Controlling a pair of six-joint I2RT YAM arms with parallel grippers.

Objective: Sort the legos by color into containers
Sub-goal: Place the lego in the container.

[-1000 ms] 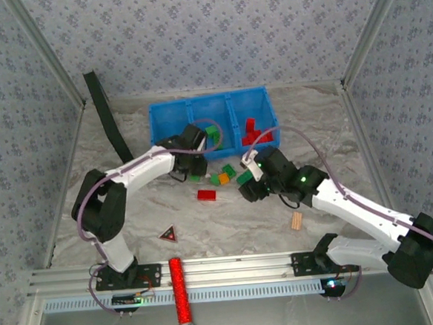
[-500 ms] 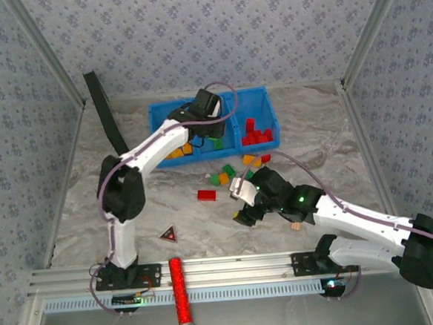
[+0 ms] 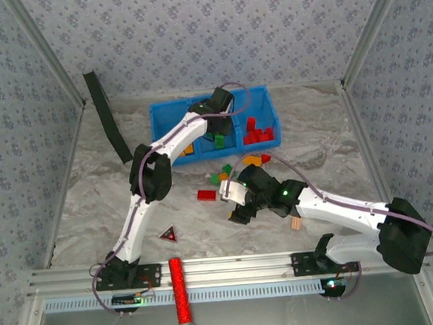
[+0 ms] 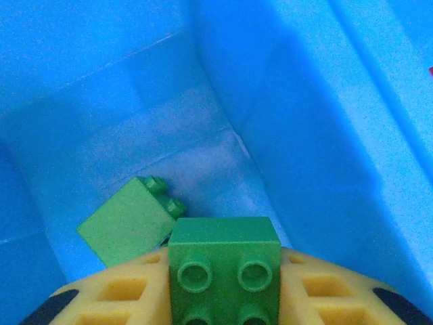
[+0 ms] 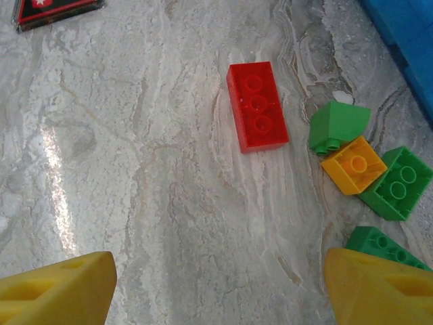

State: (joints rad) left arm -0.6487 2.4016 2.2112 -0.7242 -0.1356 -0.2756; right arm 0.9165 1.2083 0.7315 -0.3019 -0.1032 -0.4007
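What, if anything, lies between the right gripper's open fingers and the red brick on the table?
Nothing visible: only bare marble table separates the right gripper from the red brick.

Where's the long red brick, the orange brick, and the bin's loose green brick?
long red brick [image 5: 257, 103]: right wrist view, middle stud.
orange brick [image 5: 354, 164]: right wrist view, top face.
loose green brick [image 4: 122, 227]: left wrist view, flat side.

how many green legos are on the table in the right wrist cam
3. A tipped green lego just above the orange lego, a flat green lego to its lower right, and a third green lego below, partly hidden. Others may lie outside the frame.
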